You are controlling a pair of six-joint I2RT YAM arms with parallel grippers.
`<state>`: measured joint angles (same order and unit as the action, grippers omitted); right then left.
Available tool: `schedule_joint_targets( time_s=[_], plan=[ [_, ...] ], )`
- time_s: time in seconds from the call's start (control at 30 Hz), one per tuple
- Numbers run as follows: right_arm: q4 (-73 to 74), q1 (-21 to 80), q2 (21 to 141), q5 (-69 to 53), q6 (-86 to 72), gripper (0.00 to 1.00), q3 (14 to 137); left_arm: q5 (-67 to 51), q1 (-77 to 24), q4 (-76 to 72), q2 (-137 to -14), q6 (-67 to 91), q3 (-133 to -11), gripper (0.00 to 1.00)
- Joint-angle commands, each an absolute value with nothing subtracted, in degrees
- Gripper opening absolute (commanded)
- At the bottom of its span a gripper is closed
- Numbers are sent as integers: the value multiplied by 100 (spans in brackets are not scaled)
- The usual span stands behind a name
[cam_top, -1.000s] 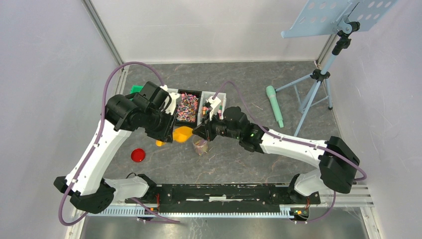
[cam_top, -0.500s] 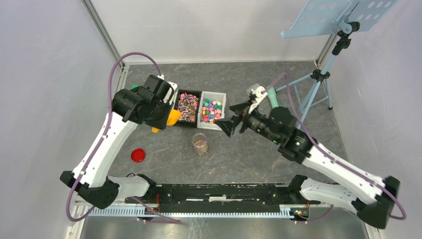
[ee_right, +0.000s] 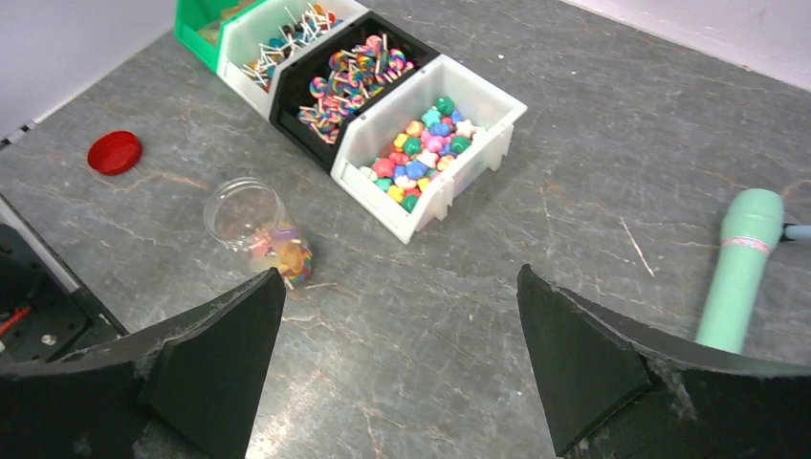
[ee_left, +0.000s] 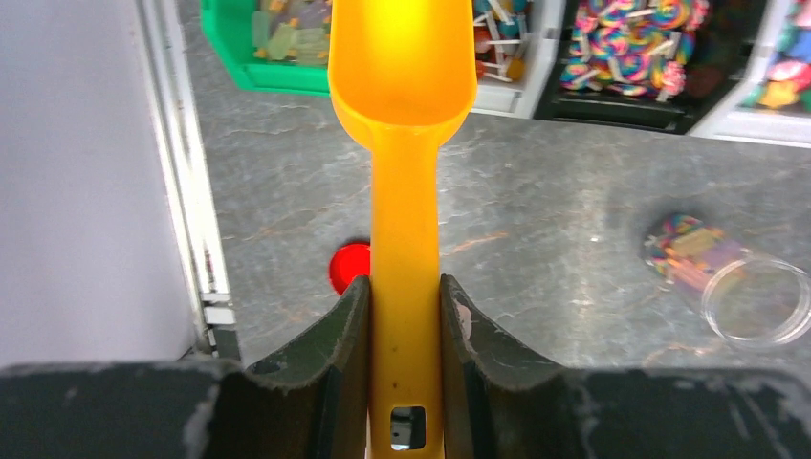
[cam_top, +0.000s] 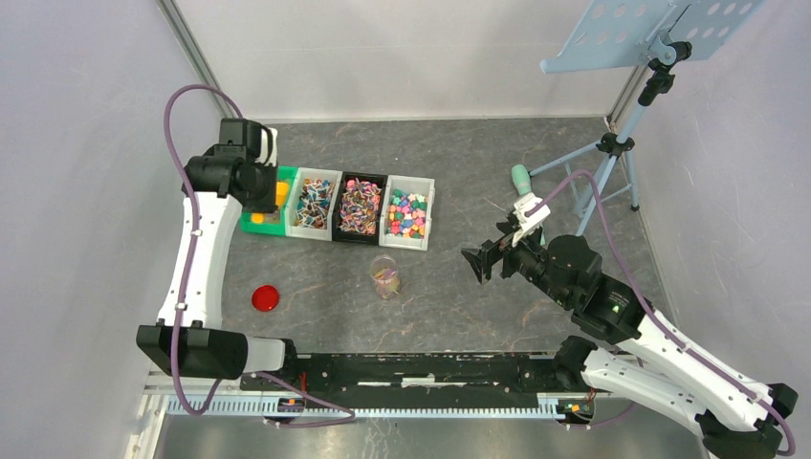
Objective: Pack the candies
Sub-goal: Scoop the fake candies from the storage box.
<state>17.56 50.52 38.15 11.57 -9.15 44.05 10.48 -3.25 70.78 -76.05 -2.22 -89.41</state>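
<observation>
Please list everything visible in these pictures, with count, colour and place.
open plastic bins: four; green, white, black, white; one row, far left.
small candies: many; multicoloured; in the bins and the jar.
clear round jar: one; transparent; before the bins, uncapped.
round red lid: one; red; near left.
orange plastic scoop: one; by the green bin.
pale blue perforated stand on tripod: one; far right.
mint-green cylindrical object: one; right side, beside the tripod.
grey stone-patterned table: one; beneath everything.
left end effector: one; black; shut on the scoop's handle.
right end effector: one; black; open, empty.
</observation>
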Motion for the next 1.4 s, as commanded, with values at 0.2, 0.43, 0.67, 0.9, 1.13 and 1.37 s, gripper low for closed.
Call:
schedule_joint_targets(
  time_s=[0.2,0.43,0.67,0.9,1.13,1.37],
  plan=[
    [2436,5053,3744,1477,-441,98,4894,879,726,6886,-7969,-809,-8942,2],
    [2483,5054,3729,1509,-502,98,4947,717,880,6936,-8590,-724,-9219,2],
    [2523,5052,3655,1727,-527,98,5001,1014,886,7184,-9075,-708,-9554,2],
    [2571,5056,3789,1511,-561,98,5069,1179,889,7231,-9247,-756,-9669,2],
    [2661,5053,4068,1343,-417,98,5312,984,886,7175,-9232,-738,-9462,2],
    [2464,5053,4166,928,-643,98,5206,957,885,7218,-9641,-758,-9691,2]
  ],
)
